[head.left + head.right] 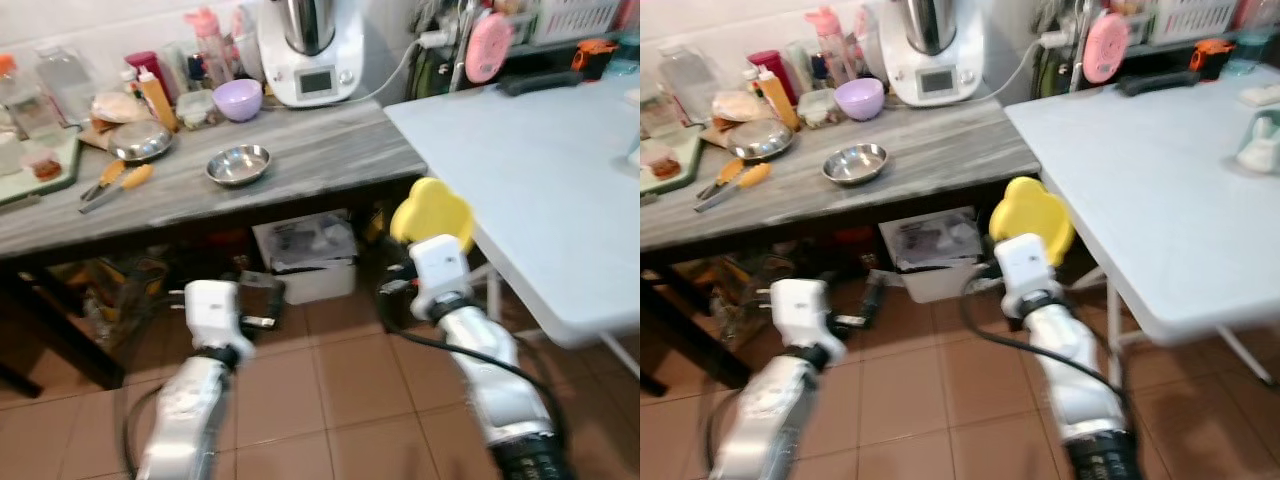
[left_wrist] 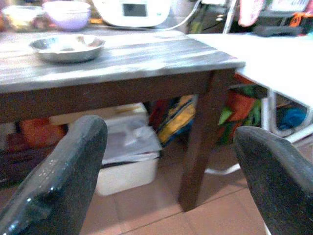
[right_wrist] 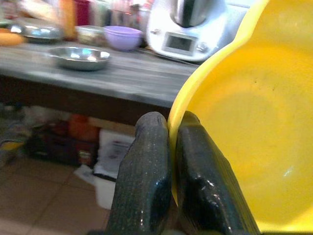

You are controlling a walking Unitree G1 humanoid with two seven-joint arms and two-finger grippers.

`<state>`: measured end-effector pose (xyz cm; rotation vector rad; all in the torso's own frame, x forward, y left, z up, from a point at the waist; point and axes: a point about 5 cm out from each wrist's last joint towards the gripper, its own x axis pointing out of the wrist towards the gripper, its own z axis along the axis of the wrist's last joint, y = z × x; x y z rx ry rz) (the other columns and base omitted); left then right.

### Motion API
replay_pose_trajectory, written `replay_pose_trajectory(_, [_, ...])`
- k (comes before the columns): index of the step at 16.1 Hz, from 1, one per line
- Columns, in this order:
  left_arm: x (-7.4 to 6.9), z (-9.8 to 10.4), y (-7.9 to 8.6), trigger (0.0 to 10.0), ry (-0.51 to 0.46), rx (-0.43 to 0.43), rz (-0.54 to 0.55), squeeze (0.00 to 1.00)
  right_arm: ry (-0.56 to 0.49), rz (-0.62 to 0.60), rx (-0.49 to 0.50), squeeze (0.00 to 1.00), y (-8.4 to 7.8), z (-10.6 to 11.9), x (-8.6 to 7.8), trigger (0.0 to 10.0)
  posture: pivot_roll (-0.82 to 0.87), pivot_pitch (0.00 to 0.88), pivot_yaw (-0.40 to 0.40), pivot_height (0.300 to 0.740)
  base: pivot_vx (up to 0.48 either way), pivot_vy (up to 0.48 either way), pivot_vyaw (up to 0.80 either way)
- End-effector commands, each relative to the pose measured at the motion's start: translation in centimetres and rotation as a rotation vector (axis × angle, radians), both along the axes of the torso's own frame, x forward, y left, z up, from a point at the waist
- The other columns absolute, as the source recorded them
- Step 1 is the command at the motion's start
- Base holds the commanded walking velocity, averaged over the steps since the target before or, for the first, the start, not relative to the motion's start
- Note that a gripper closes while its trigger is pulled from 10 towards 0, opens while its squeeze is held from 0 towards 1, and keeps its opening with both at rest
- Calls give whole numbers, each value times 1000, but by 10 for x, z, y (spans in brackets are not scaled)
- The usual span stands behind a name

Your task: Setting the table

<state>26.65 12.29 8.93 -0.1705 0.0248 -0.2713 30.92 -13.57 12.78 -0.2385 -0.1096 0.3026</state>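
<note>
My right gripper (image 3: 171, 123) is shut on the rim of a yellow flower-shaped bowl (image 1: 432, 212), held tipped on its side by the left edge of the white table (image 1: 540, 170). The two fingers (image 3: 145, 166) pinch the rim of the yellow bowl (image 3: 244, 112) from both sides. Lower on the left, my left gripper (image 2: 171, 147) is open and holds nothing, level with the space under the wooden counter (image 1: 330, 150). On the counter lie a small steel bowl (image 1: 239, 164) and a purple bowl (image 1: 238, 99).
A white kitchen machine (image 1: 312, 50), bottles, a second steel dish (image 1: 140, 142) and orange-handled tools (image 1: 118, 185) crowd the counter's back and left. A white box (image 1: 305, 255) sits under the counter. The counter's dark leg (image 2: 200, 147) stands ahead of the left gripper. The floor is tiled.
</note>
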Motion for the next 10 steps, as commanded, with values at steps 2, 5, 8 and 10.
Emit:
replay_pose_trajectory(2, [4,6,20,10000,-39,50,83,0,-40,42,14,0,14,10,1,10000,-168,0,105,740,480,0,0])
replay_pose_trajectory(5, [8,13,43,10000,-74,93,181,0,-35,39,14,0,12,8,-1,10000,-165,0,103,740,480,0,0])
replay_pose_trajectory(8, [5,14,67,10000,-79,129,253,0,-35,37,16,0,12,8,-1,10000,-161,0,103,740,480,0,0])
replay_pose_trajectory(10, [-5,11,80,10000,-68,153,285,0,-35,37,17,0,11,8,-1,10000,-157,0,100,740,480,0,0])
